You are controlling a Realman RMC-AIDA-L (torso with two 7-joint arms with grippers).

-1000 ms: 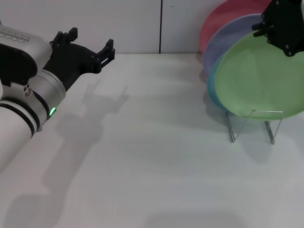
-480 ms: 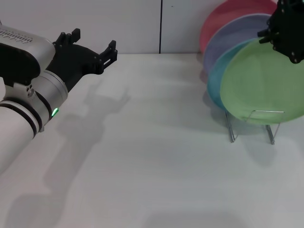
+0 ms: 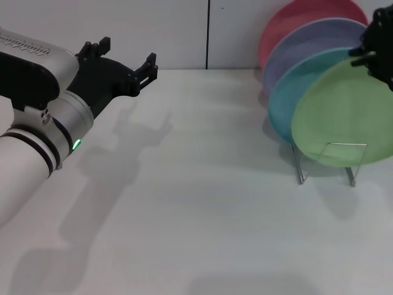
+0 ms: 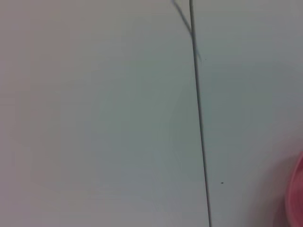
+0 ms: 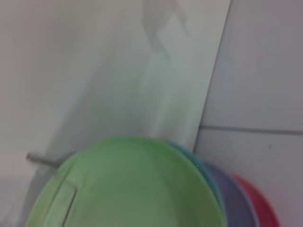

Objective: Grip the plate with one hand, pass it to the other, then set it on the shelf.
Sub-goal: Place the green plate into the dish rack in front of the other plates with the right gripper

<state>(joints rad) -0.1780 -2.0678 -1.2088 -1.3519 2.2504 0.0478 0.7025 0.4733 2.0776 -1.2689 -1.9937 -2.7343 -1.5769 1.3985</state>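
Light-green plate being lowered into the wire shelf, front of the stack — right gripper still holding its top rim, so keep hold until it is seated, then release; left gripper parked, jaws apart.

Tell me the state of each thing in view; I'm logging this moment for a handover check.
light-green plate: held by the right gripper, being lowered into the rack, frontmost.
teal plate: upright behind it.
lavender plate: upright, further back.
pink plate: upright, rearmost.
wire rack: standing on the table, holding the other three plates.
left gripper: open, empty, above the table.
right gripper: at the green plate's upper edge.
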